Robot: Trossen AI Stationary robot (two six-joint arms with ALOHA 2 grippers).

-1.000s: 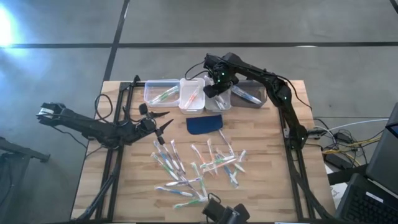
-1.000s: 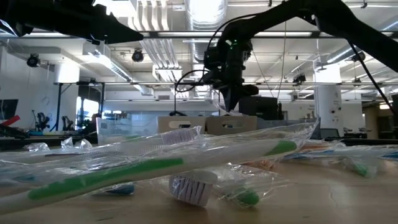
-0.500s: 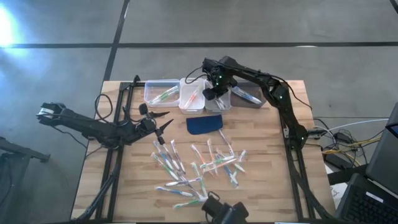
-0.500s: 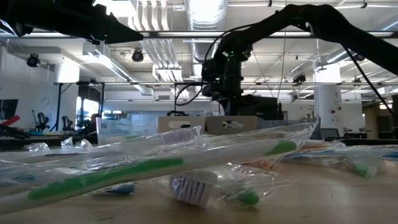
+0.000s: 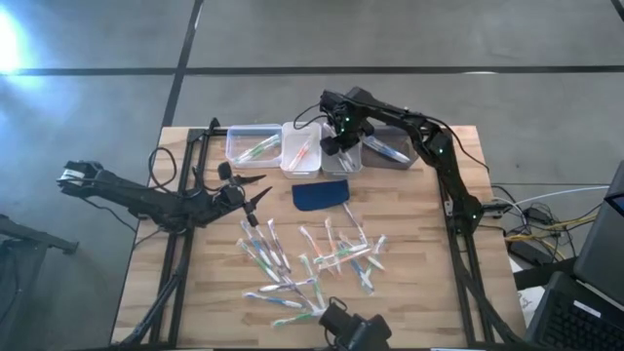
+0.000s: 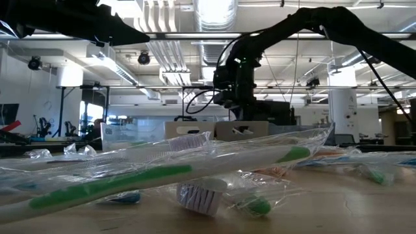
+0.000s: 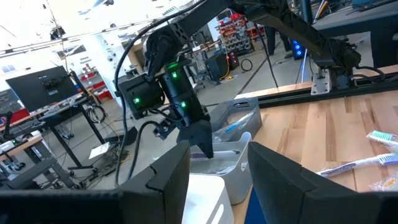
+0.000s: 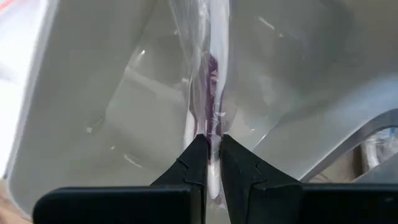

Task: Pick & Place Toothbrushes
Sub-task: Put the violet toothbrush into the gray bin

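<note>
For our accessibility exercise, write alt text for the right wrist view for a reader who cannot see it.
The right gripper is shut on a wrapped toothbrush with a purplish part, held just above or inside a pale bin. A second bin's rim shows alongside.

Wrapped toothbrushes [image 6: 162, 170] lie close up; right claw [image 6: 235, 112] hangs beyond.

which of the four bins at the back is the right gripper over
The third bin from the left, the white one between the bin holding orange-red brushes and the grey bin. The right gripper hangs over it, shut on a wrapped toothbrush with a purple accent.
</note>
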